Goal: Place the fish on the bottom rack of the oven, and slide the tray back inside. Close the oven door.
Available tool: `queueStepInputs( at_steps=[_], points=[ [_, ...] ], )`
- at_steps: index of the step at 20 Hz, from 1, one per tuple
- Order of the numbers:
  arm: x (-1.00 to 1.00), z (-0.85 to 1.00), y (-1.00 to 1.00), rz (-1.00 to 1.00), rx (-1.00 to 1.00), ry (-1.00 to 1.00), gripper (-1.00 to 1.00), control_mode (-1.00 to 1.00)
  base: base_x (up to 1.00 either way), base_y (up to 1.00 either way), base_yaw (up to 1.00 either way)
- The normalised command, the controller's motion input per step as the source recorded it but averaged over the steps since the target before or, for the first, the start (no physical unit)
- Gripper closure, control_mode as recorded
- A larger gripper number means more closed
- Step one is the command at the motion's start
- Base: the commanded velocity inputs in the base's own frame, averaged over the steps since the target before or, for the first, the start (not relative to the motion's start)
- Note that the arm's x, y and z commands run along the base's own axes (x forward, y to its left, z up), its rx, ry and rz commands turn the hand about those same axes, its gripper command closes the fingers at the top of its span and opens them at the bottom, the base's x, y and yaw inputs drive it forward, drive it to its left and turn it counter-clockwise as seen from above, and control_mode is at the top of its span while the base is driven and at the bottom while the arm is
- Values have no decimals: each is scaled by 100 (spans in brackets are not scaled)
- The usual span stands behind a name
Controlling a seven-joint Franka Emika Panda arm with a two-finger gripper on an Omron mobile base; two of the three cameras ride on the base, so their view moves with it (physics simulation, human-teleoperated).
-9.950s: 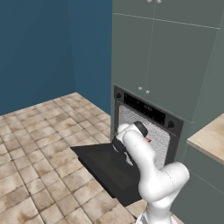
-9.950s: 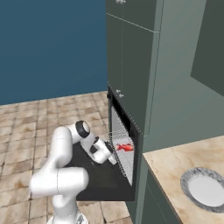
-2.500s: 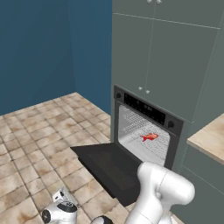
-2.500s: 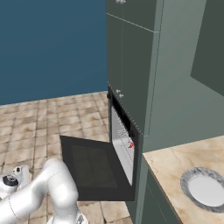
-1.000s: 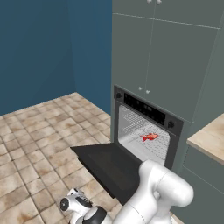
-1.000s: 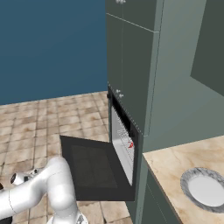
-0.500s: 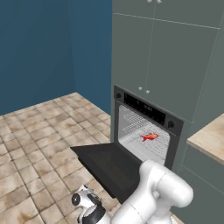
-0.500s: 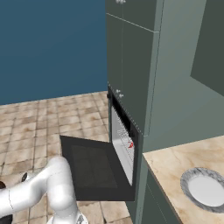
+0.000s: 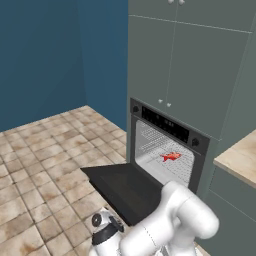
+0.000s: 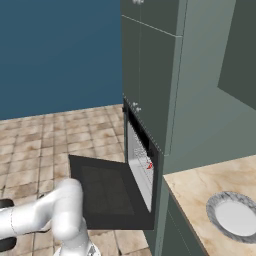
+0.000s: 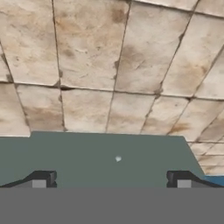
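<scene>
A: Hand view is showing the claw [image 11: 111, 179] gaping wide, empty, facing floor tiles [image 11: 109, 65].

B: Meanwhile the fish [image 9: 171, 157] is lying on the rack [image 9: 167, 162] inside the oven [image 9: 165, 145]. I'd be getting under the door's [image 9: 127, 187] front edge, then lifting steadily.

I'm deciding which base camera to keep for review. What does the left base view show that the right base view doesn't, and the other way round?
Left base view alone: the oven's control strip face-on, with a knob at its end, and the whole fish lying on the bottom rack inside.

Right base view alone: the round grey plate on the counter.

Both: the oven, its oven door hanging open, the tiled floor, and the grey-green cabinets. The right base view catches the fish as just a red sliver.
</scene>
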Motion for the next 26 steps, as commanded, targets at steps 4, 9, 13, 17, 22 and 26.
queueStepInputs(
  at_steps=[4, 9, 13, 17, 22, 26],
  points=[
    [45, -76, -44, 0, -20, -2, -100, -100, 0, 0, 0],
    [19, -43, -55, 0, -21, -25, -100, -100, 0, 0, 0],
    [0, -22, -92, -4, -28, -58, -100, -100, 0, 0, 0],
    [0, -20, -100, -10, -36, -64, -100, -100, 0, 0, 0],
    [0, -5, -100, -12, -37, -55, -100, -100, 0, 0, 0],
    [14, 0, -100, -14, -26, -30, -100, -100, 0, 0, 0]
  ],
)
